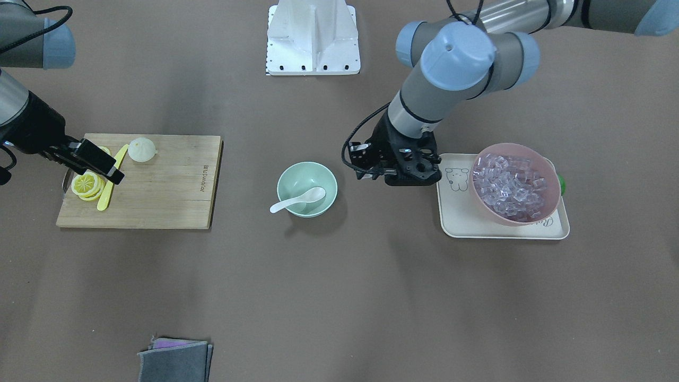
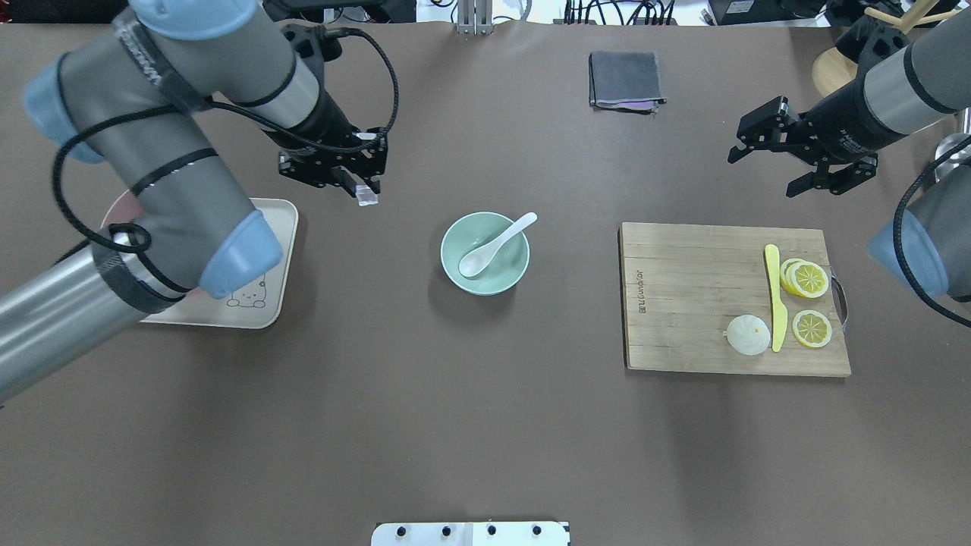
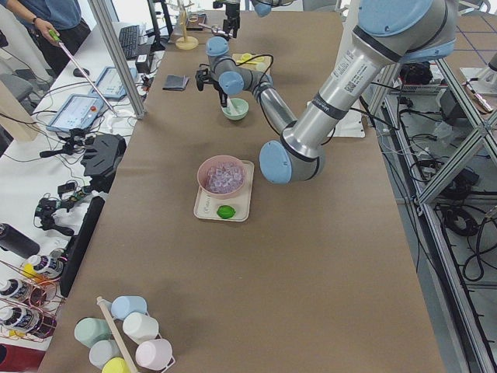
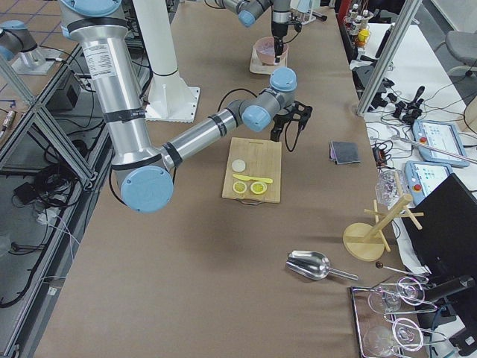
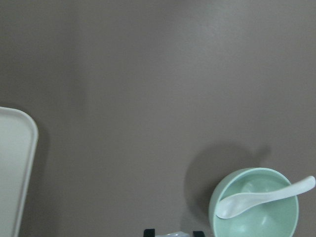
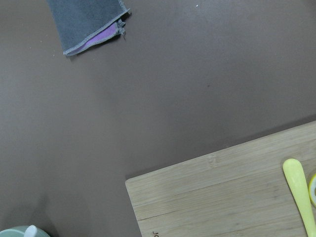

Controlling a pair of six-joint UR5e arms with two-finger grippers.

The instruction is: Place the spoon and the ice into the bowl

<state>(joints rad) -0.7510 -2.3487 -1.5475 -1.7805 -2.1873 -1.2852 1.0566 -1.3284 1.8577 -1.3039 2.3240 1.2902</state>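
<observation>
Clear ice [image 2: 369, 199] pinched in left gripper [image 2: 366, 192], near bowl [image 2: 497, 283]; right gripper [image 2: 761, 171] spread, empty, near cutting board.

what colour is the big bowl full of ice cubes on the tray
It's a pink bowl, shown best in the exterior front-facing view.
</observation>
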